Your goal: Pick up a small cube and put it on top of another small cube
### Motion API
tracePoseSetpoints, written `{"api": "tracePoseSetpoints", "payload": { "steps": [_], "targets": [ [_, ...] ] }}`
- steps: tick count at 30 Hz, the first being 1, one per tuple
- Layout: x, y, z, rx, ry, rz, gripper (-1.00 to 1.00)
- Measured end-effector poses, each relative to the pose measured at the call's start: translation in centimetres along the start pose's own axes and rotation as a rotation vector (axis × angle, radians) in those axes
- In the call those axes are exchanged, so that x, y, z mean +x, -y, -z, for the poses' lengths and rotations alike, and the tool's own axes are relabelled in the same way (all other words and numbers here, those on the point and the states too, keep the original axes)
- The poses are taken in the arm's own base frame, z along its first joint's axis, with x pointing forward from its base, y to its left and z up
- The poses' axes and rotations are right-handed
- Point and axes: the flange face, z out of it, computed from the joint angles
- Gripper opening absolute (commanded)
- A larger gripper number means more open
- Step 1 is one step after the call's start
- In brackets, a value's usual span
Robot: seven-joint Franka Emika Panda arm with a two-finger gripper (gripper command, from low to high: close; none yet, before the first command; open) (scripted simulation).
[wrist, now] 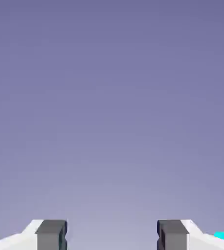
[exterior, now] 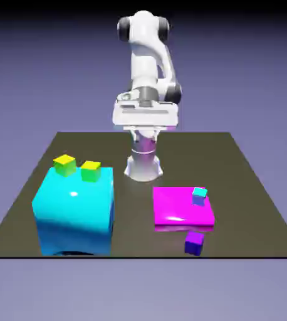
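while the purple cube (exterior: 194, 242) sits apart — magenta slab (exterior: 178, 208) behind.

A: What sits on the dark square table (exterior: 246, 163)?

B: At eight o'clock, a big glossy cyan block (exterior: 74, 213) carries two small yellow-green cubes (exterior: 64, 165) (exterior: 90, 170) side by side on its top. At four o'clock lies a flat glossy magenta slab (exterior: 178, 208).

A: Behind?

B: A plain blue-violet backdrop (wrist: 112, 97).
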Motion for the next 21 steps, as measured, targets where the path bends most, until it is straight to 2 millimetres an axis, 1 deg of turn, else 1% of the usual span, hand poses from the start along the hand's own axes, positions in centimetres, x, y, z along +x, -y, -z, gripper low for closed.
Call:
{"api": "tracePoseSetpoints", "payload": {
  "steps": [4,9,16,21],
  "targets": [
    [-0.7,1.6,-4.3,-0.116,0.094,-0.023,0.00],
    [-2.4,3.1,-9.9,-0.257,0.212,-0.062,0.00],
    [-5.8,4.4,-17.3,-0.442,0.373,-0.134,0.00],
    [-8.6,5.0,-22.0,-0.562,0.483,-0.200,0.00]
  ]
}}
